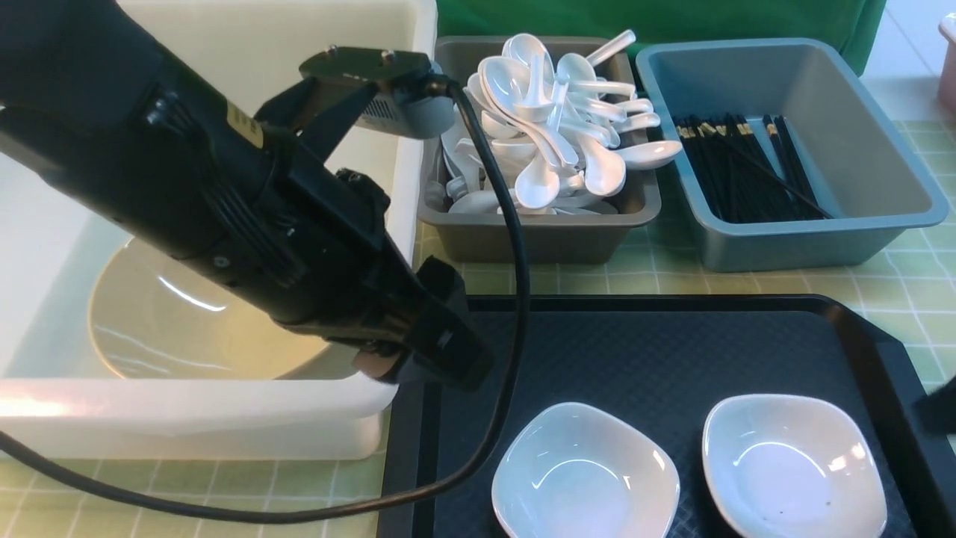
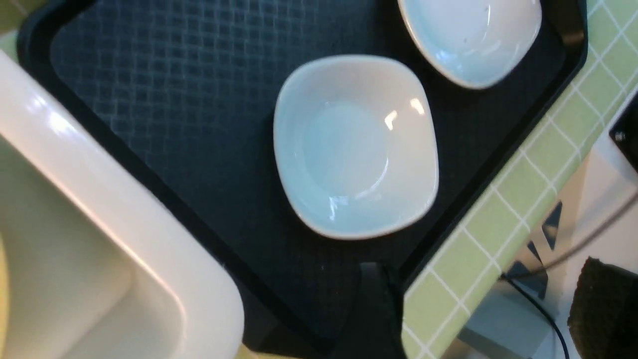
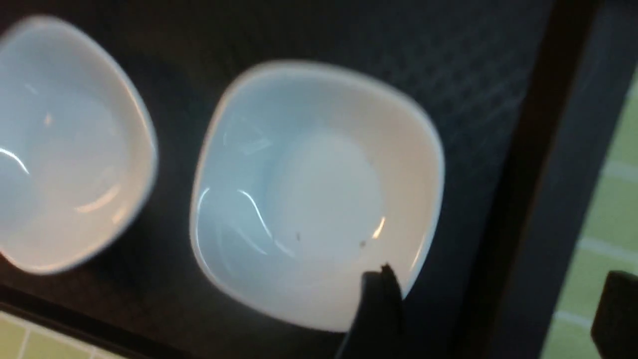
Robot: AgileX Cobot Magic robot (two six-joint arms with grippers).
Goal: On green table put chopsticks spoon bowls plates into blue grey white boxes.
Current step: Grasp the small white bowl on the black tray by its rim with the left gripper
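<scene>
Side by side on the black tray (image 1: 635,351) are seen the right plate (image 1: 793,463), its rim below the spread right fingers (image 3: 379,309), and the left plate (image 1: 586,471), near the spread, empty left fingers (image 2: 374,319).

**ITEM COUNT BY TYPE**

The boxes number three: one white tub (image 1: 187,426), one dark grey bin (image 1: 538,243) and one blue-grey bin (image 1: 821,239). One olive-tan bowl (image 1: 164,321) is present. The plates number two: left plate (image 1: 586,471) and right plate (image 1: 793,467). One black tray (image 1: 635,351) and one green table (image 1: 919,299) are present. The spoons (image 1: 553,134) form a heap of well over a dozen; overlap prevents an exact count. The chopsticks (image 1: 747,168) form a dense bundle of more than ten sticks; the exact figure cannot be determined.
</scene>
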